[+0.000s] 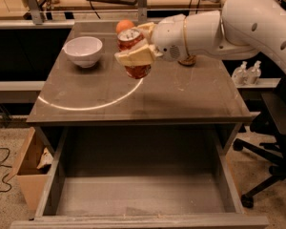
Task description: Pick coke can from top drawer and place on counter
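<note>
The small red soda can with a silver top is clasped upright between the cream fingers of the white arm's gripper, over the back half of the grey-brown square bench, at the upper end of its white arc line. Whether its base touches the surface I cannot tell. A white bowl sits near the bench's back left corner, with a round orange fruit just behind the can. The wide shallow grey drawer stands pulled open below

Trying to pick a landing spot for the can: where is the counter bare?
Bare: the front right of the grey-brown counter, and the strip between the white arc line and the front edge. Crowded: back left, where the white bowl, the round orange fruit and the gripper, shut on the red coke can, cluster.
</note>
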`<action>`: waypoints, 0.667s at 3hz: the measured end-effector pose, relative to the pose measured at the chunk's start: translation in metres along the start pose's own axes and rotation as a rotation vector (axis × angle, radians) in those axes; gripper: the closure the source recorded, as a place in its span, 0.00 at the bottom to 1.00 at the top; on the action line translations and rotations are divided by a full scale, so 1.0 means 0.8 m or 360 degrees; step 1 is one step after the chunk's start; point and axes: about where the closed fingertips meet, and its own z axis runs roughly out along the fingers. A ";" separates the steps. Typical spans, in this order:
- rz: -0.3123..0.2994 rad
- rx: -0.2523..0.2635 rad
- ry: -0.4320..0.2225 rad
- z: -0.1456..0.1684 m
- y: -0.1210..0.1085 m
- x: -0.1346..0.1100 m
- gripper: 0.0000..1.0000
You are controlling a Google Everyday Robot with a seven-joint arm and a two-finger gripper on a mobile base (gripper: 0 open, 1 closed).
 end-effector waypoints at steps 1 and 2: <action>0.0095 0.0083 -0.0058 -0.003 -0.030 0.045 1.00; 0.0179 0.0101 -0.0157 -0.002 -0.042 0.085 1.00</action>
